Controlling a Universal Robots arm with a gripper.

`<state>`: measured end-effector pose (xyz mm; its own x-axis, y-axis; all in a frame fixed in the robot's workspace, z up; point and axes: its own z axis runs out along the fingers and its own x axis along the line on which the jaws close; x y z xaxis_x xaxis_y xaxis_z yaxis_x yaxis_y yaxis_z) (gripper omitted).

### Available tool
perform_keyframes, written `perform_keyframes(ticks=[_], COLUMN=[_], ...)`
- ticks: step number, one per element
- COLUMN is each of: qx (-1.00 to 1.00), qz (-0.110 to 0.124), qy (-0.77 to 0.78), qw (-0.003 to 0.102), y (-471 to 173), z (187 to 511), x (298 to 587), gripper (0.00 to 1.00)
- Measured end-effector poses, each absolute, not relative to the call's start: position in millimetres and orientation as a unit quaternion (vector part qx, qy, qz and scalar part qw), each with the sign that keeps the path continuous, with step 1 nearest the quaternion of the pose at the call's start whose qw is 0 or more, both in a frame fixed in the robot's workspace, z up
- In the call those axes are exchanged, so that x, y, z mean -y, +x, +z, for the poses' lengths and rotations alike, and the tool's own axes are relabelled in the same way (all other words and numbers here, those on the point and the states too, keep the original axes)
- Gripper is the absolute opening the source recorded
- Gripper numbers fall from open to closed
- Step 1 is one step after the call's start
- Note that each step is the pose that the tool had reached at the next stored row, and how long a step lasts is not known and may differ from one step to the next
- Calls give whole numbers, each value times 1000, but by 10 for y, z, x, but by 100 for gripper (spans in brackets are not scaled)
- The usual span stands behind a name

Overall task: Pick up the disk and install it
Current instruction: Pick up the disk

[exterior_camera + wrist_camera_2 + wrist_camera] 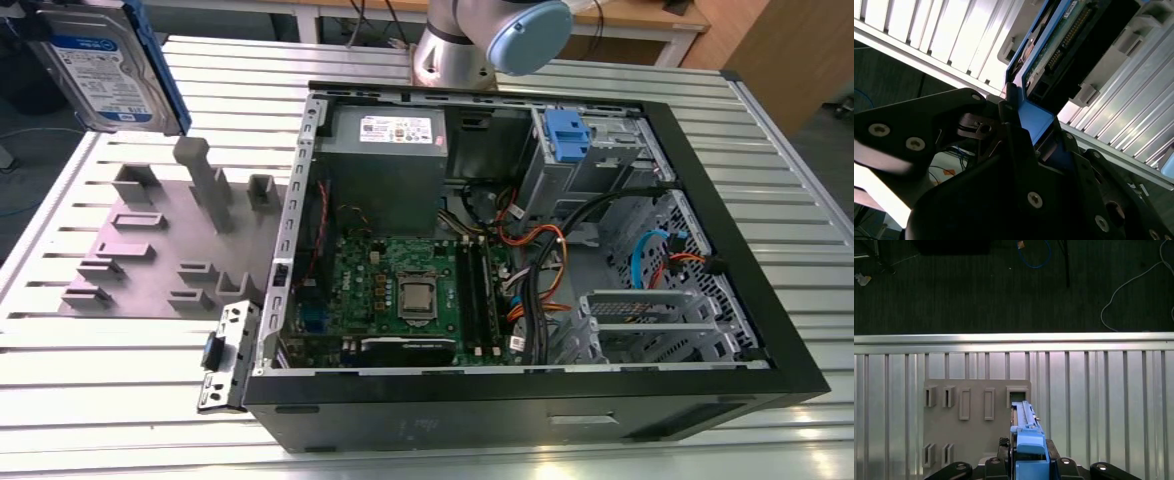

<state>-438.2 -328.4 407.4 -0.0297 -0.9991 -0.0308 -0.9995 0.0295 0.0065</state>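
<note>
The gripper [1030, 131], a black metal linkage studded with screw heads, pinches the disk [102, 70] by its blue plastic bracket [1035, 119], the jaws closed on either side of the frame in both wrist views. In the exterior view the disk hangs upright in the air at the far left of the exterior view, above the far end of a grey fixture plate [147, 250] and well apart from the open computer case [534, 402]; its silver face carries a white-and-blue label, and its upper part is cut off by the picture's edge. The second wrist view shows the drive's underside, a green circuit board with a row of connector pins, partly hidden behind the gripper's dark body. The first wrist view looks along the disk's thin edge to the matt plate below, whose rectangular slots and raised pegs stand in rows on the ribbed aluminium table [781, 150]. Beyond the table edge lies dark floor with a loose blue cable [1037, 257]. The black-rimmed case lies on its side to the right of the plate, open, showing a green motherboard [387, 280], a grey power-supply box [384, 140] with a white sticker, a tangle of orange and black wires [534, 245] and a perforated metal drive cage with a blue latch [567, 133] at its far right corner. The robot arm [481, 40], silver with a pale blue joint cap, rises behind the case, its upper reach cut off.
</note>
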Motion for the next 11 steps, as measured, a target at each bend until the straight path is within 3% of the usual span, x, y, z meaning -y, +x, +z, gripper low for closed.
perform_keyframes(ticks=[11], qx=[-717], qz=[13], qy=[-696], qw=[9], y=[-4382], z=[4091], x=[3284], gripper=[36])
